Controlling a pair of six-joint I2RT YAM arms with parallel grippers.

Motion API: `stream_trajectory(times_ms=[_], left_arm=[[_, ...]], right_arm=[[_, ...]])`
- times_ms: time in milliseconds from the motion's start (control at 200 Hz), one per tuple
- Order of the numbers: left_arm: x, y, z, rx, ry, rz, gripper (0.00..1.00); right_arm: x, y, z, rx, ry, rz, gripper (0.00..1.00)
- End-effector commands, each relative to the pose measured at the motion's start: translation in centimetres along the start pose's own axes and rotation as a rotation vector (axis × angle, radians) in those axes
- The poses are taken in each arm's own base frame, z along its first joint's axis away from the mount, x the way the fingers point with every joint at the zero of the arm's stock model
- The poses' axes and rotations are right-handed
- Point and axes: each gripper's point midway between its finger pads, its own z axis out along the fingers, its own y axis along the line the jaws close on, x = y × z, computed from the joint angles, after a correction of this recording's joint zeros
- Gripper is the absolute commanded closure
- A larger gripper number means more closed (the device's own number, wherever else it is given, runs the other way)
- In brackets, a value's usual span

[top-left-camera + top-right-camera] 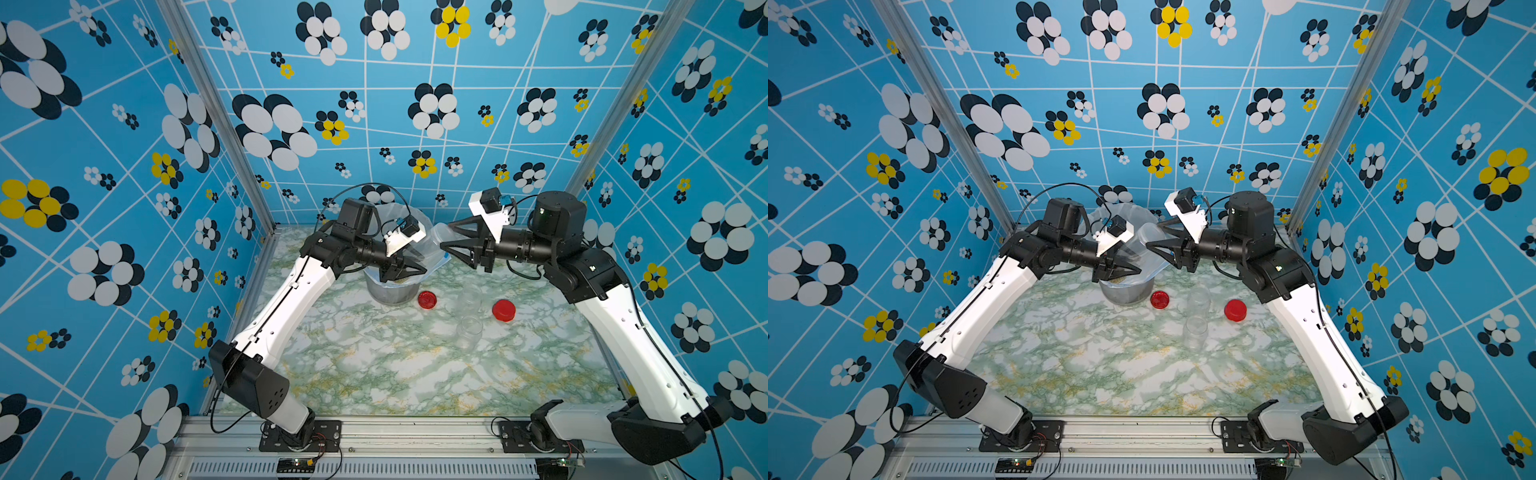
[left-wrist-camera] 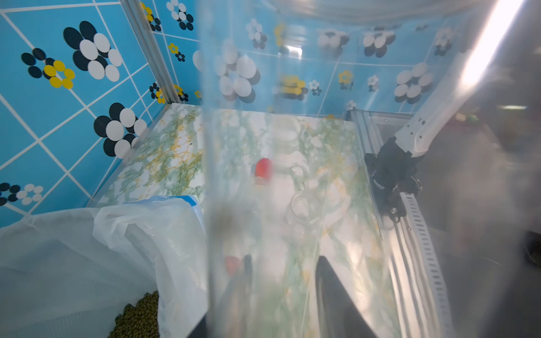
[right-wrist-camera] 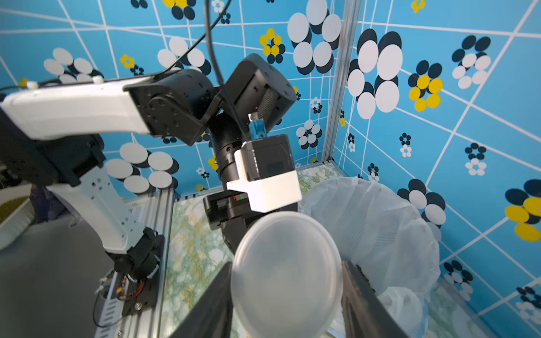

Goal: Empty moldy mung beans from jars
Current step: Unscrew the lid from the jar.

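My left gripper (image 1: 419, 268) (image 2: 282, 281) is shut on a slim clear jar (image 1: 430, 249) (image 1: 1140, 251), which hangs tilted over the bag-lined bucket (image 1: 386, 293). My right gripper (image 1: 445, 235) (image 3: 287, 278) is shut on the jar's clear whitish end (image 3: 287, 275) (image 1: 1148, 232), a finger on each side of it. In the left wrist view the jar wall (image 2: 263, 175) fills the middle and blurs what is behind it. Olive-brown mung beans (image 2: 137, 316) (image 3: 364, 275) lie in the bag. Two empty clear jars (image 1: 469, 297) (image 1: 469, 330) stand uncapped on the marble table.
Two red lids (image 1: 428, 299) (image 1: 503, 310) lie on the table on either side of the empty jars. The white bag (image 3: 380, 228) billows over the bucket rim near the back wall. Both arms meet above the bucket. Patterned walls enclose three sides.
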Motion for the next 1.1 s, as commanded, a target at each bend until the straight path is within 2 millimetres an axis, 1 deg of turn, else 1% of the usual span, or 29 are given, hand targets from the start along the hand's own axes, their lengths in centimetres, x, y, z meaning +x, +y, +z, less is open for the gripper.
stream_trajectory(times_ms=[0,60,100,170,205,210,215,255,305,340,350,355,385,420,440,575,635,690,720,730,740,785,854,939,999,1094], left_arm=[[0.7,2.7,-1.6,-0.058,0.03,-0.119,0.68],[1.0,3.3,-1.6,-0.079,0.044,-0.13,0.68],[1.2,3.5,-1.6,-0.094,0.051,-0.131,0.69],[1.2,3.9,-1.7,-0.128,0.049,-0.13,0.69],[1.2,4.2,-1.7,-0.146,0.042,-0.13,0.68],[1.2,4.2,-1.7,-0.148,0.039,-0.129,0.68],[1.1,4.2,-1.7,-0.15,0.037,-0.126,0.68],[1.0,4.4,-1.7,-0.177,0.028,-0.118,0.68],[1.0,4.7,-1.7,-0.209,0.02,-0.11,0.68],[1.0,4.8,-1.7,-0.23,0.022,-0.101,0.68],[1.0,4.8,-1.7,-0.236,0.022,-0.097,0.68],[0.9,4.7,-1.7,-0.236,0.022,-0.094,0.68],[0.7,4.6,-1.6,-0.251,0.022,-0.08,0.69],[0.6,4.4,-1.4,-0.268,0.022,-0.063,0.69],[0.5,4.4,-1.3,-0.281,0.023,-0.053,0.69],[0.3,4.1,0.2,-0.368,0.039,0.03,0.69],[0.0,4.1,0.8,-0.423,0.036,0.072,0.7],[-0.4,3.2,1.6,-0.438,0.022,0.129,0.7],[-0.6,3.2,1.8,-0.467,0.016,0.152,0.7],[-0.6,3.2,1.8,-0.476,0.014,0.157,0.7],[-0.8,3.1,1.8,-0.481,0.008,0.163,0.7],[-1.1,2.8,1.9,-0.5,-0.014,0.185,0.7],[-1.4,2.8,1.9,-0.546,-0.044,0.204,0.7],[-1.6,2.9,1.8,-0.606,-0.054,0.232,0.7],[-1.7,3.1,1.7,-0.642,-0.045,0.25,0.7],[-1.7,3.1,2.0,-0.64,-0.024,0.25,0.7]], right_arm=[[2.9,7.0,-1.8,-0.307,0.075,-0.122,1.0],[3.5,5.6,-1.3,-0.249,0.11,-0.113,1.0],[3.8,5.2,-1.0,-0.242,0.129,-0.104,1.0],[3.4,4.2,-0.5,-0.207,0.129,-0.058,0.99],[3.0,3.5,-0.3,-0.171,0.117,-0.032,0.81],[3.0,3.3,-0.2,-0.159,0.114,-0.027,0.76],[3.0,3.3,-0.2,-0.159,0.114,-0.027,0.76],[2.5,2.4,-0.1,-0.104,0.099,-0.005,0.61],[1.9,0.9,-0.2,-0.009,0.079,0.033,0.47],[1.5,0.1,-0.4,0.048,0.065,0.06,0.33],[1.2,-0.3,-0.6,0.075,0.058,0.07,0.27],[1.2,-0.3,-0.6,0.075,0.058,0.07,0.27],[0.8,-1.0,-0.9,0.123,0.044,0.098,0.16],[0.3,-1.6,-1.2,0.164,0.027,0.128,0.09],[0.2,-1.9,-1.4,0.186,0.019,0.15,0.02],[-1.7,-3.1,-2.1,0.257,-0.082,0.28,0.01],[-2.1,-3.8,-2.2,0.289,-0.128,0.35,0.01],[-2.2,-4.5,-2.4,0.327,-0.156,0.409,0.01],[-2.6,-5.0,-2.6,0.35,-0.182,0.441,0.01],[-1.7,-5.2,-2.2,0.355,-0.171,0.464,0.01],[-1.5,-5.3,-2.1,0.358,-0.172,0.477,0.02],[-1.1,-5.7,-2.0,0.374,-0.187,0.532,0.03],[-0.2,-6.2,-2.0,0.406,-0.198,0.599,0.07],[0.9,-6.6,-2.8,0.462,-0.238,0.67,0.08],[1.5,-6.5,-3.1,0.477,-0.251,0.704,0.08],[1.9,-5.8,-3.5,0.458,-0.275,0.75,0.08]])
